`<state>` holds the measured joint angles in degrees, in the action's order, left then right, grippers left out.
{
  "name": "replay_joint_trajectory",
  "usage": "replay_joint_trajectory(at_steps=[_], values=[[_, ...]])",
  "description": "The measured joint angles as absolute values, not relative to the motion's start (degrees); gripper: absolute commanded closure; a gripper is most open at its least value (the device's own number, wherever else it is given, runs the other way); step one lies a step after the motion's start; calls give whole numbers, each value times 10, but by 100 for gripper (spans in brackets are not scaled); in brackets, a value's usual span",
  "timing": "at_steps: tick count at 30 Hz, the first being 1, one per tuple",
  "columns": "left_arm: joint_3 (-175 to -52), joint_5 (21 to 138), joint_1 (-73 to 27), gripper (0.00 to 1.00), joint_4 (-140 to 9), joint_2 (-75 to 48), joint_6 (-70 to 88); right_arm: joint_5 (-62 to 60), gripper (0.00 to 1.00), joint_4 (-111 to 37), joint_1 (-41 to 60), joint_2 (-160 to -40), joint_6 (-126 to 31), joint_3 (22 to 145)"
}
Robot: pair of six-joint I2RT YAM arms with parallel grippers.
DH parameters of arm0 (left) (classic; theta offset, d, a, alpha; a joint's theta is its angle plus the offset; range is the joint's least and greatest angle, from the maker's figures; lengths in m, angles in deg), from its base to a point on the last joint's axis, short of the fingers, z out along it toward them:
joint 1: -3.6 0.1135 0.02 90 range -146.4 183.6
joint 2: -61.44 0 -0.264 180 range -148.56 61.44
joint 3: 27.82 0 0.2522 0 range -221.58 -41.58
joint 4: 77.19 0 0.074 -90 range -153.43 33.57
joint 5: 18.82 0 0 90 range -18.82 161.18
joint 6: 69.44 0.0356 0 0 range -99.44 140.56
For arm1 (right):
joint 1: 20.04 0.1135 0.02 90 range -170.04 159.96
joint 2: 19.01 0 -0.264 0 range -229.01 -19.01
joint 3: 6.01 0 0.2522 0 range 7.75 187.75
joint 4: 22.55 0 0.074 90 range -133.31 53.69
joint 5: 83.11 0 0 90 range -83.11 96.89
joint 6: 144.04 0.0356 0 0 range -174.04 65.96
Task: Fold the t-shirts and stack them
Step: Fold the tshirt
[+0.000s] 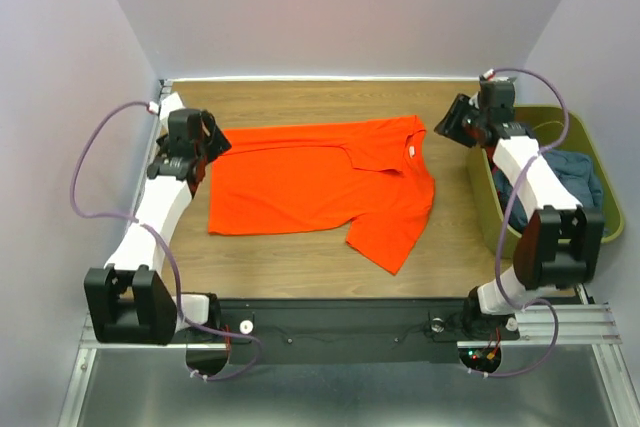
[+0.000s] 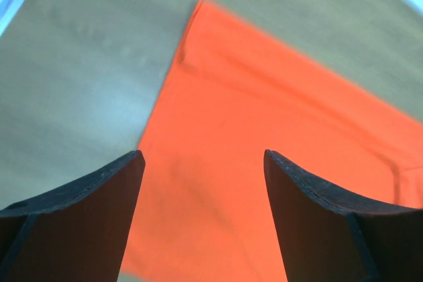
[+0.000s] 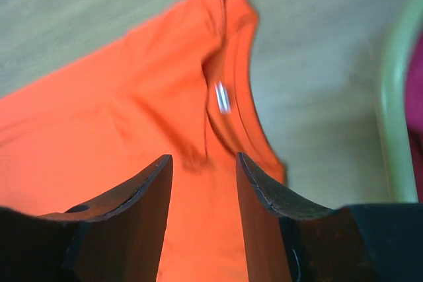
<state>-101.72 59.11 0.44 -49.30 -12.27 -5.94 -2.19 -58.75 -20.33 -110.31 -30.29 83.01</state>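
The orange shirt [image 1: 320, 187] lay spread across the middle of the bench [image 1: 300, 97], its hem toward the left arm and its collar toward the right arm, with the white neck label [image 1: 410, 148] showing. The far sleeve appeared already turned in over the body, while the near sleeve stuck out toward the arm bases. It was laid flat like this, most likely, so that both arms could take an end each and fold it.

The left tool [image 1: 207, 142] hung over the shirt's hem corner on the far side. In the left wrist view its fingers [image 2: 79, 203] stood wide apart with orange cloth between and below them, gripping nothing. That placement suited a pinch at the hem corner.

The right tool [image 1: 447, 125] hung just beyond the shirt's collar end, on the tub side. Its fingers [image 3: 132, 196] were parted more narrowly and also empty, pointed at the collar and shoulder. Both tools sat at matching far corners of the shirt, which suggested a lengthwise fold toward the near edge, though that was only a judgement.

Beside the shirt's collar end stood the green tub [image 1: 580, 137], and in it the blue-grey shirt [image 1: 575, 177] waited in a heap. A strip of pink showed past the tub rim in the right wrist view, too blurred to name. Nothing was stacked yet, so the task looked early.
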Motion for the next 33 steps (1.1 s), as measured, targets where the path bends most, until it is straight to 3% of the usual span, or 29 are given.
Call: replay_joint_trajectory(at_steps=[10, 22, 28, 33], values=[[-802, 566, 1, 20, -383, -52, -127, -30, 50, -660, -203, -981, -304, 604], [-799, 542, -2, 30, -371, -109, -163, -25, 50, -659, -200, -969, -311, 585], [-796, 545, -2, 46, -387, -128, -167, -25, 50, -642, -200, -975, -306, 584], [-793, 550, -2, 74, -401, -137, -168, -23, 50, -634, -200, -979, -295, 584]])
